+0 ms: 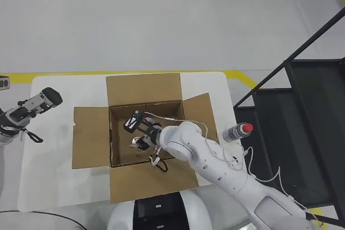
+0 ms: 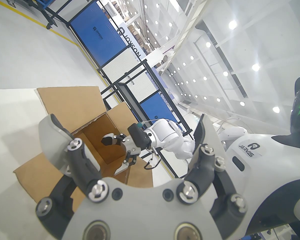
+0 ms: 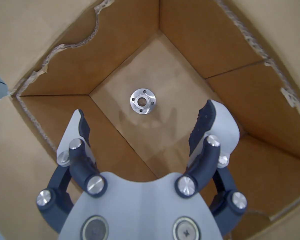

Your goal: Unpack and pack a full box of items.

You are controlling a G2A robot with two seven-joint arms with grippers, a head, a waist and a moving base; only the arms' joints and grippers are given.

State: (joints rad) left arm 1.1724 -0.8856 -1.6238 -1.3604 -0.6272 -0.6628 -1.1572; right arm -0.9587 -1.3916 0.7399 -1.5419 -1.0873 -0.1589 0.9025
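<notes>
Top view: the right hand (image 1: 135, 133), spread open, is lowered into the open box (image 1: 144, 91) on the table (image 1: 52, 172), masking part of its floor; the left hand (image 1: 52, 98) is stationed well apart. Left wrist view: the left hand is seen spread, empty. Right wrist view: a round metal flange (image 3: 143, 101) is shown flat on the box floor, straight ahead of the nearer right hand; no long axis is offered.

brown cardboard box (image 1: 144, 89), silver flange (image 3: 143, 101)

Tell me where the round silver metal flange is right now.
In the right wrist view, the round silver metal flange lies flat on the floor of the open brown cardboard box, below the open right hand.
</notes>
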